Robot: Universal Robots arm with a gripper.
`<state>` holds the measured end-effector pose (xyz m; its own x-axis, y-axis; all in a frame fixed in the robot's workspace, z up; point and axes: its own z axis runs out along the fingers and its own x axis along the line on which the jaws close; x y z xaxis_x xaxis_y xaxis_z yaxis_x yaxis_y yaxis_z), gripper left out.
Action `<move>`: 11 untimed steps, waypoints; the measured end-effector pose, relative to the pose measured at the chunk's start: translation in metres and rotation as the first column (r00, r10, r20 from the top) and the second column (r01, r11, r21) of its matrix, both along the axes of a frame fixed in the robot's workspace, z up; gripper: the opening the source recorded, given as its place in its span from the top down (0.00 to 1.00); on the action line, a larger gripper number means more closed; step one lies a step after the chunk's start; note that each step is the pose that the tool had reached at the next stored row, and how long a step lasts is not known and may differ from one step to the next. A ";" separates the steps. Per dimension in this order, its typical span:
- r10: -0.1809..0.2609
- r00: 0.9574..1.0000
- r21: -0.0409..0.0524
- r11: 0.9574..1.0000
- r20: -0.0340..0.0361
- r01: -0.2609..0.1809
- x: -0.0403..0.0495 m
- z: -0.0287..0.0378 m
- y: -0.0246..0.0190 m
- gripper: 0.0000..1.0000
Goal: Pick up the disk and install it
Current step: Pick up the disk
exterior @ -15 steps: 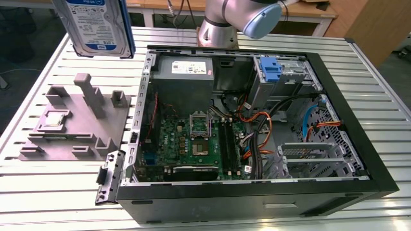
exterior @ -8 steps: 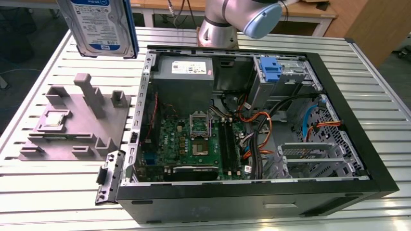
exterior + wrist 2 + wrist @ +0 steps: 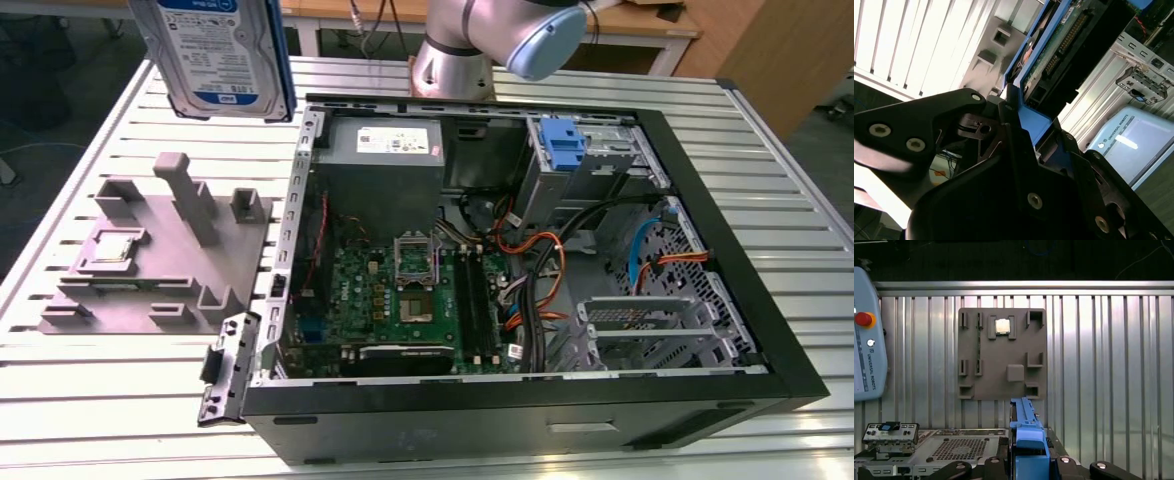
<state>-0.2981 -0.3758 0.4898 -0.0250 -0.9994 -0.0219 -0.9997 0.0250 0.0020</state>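
Exterior view: high, oblique. First wrist view: straight down; both w/ fixture [image 3: 994,370]. Second wrist view: v. close.

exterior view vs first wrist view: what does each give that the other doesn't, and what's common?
Exterior view: the disk's label face, held in the air; the open case's interior, with motherboard and a blue bracket in the drive bay. First wrist view: a teach pendant with a red stop button; the disk edge-on, blue rail facing the camera. Shared: the disk, the grey fixture plate with the processor chip seated in it, the slatted table.
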 end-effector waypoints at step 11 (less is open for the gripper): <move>0.000 1.000 0.000 1.000 0.000 0.000 0.0092 0.0001 0.0000 0.64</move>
<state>-0.2889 -0.3758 0.4899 -0.0250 -0.9994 -0.0218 -0.9997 0.0250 0.0021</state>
